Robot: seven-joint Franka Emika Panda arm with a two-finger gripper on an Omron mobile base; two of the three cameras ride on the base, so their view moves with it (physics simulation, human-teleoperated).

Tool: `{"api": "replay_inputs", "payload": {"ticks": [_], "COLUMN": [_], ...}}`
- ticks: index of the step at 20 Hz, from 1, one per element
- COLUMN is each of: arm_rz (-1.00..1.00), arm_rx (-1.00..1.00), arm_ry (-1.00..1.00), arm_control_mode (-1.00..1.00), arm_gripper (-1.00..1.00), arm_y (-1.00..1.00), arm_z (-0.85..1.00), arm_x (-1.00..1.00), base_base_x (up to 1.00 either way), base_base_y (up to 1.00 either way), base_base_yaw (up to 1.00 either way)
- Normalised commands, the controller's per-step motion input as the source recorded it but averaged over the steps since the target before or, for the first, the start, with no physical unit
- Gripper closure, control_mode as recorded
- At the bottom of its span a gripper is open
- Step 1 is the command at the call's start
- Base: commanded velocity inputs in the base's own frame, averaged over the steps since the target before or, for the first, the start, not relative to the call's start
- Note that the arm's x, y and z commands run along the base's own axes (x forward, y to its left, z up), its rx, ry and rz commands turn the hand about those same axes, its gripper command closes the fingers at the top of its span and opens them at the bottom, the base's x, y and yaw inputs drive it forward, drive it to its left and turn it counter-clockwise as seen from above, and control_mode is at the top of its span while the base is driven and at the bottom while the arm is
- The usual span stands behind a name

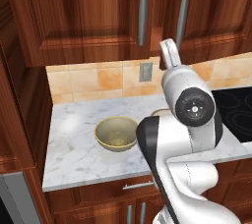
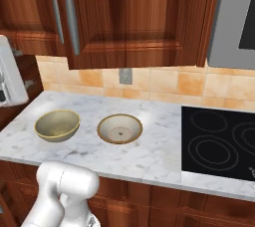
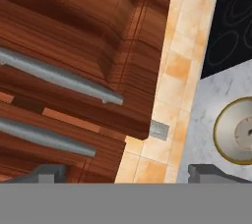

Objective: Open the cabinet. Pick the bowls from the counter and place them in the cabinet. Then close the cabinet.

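Gripper (image 3: 125,173) sits wide open with nothing in it, bottom of the hand view. The cabinet (image 3: 74,31) handles (image 3: 59,78) run as long bars across the left, just ahead; one bowl waits at the right edge on the counter (image 2: 154,156).

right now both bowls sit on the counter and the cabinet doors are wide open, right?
Not quite. Both bowls do sit on the counter, but the right cabinet door is only partly open, not wide open; the right base view shows it standing out past the left one.
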Motion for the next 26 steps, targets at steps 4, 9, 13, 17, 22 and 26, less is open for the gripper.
{"api": "replay_inputs", "payload": {"ticks": [4,9,13,17,22,26], "arm_rz": [0.16,0.13,0.07,0.01,-0.01,-0.07], "arm_rx": [0.01,0.00,0.00,0.00,0.03,0.07], "arm_ry": [0.00,0.00,0.00,0.00,-0.01,-0.02], "arm_control_mode": [-1.00,-1.00,-1.00,-1.00,-1.00,-1.00], "arm_gripper": [-1.00,-1.00,-1.00,-1.00,-1.00,-1.00], "arm_y": [0.00,0.00,0.00,0.00,0.00,0.00], "arm_z": [-0.12,-0.09,-0.01,0.00,0.00,0.00], "arm_x": [0.58,0.66,0.65,0.57,0.18,0.13], "base_base_x": [0.00,0.00,0.00,0.00,0.00,0.00], "base_base_y": [0.00,0.00,0.00,0.00,0.00,0.00], "base_base_yaw": [0.00,0.00,0.00,0.00,0.00,0.00]}}
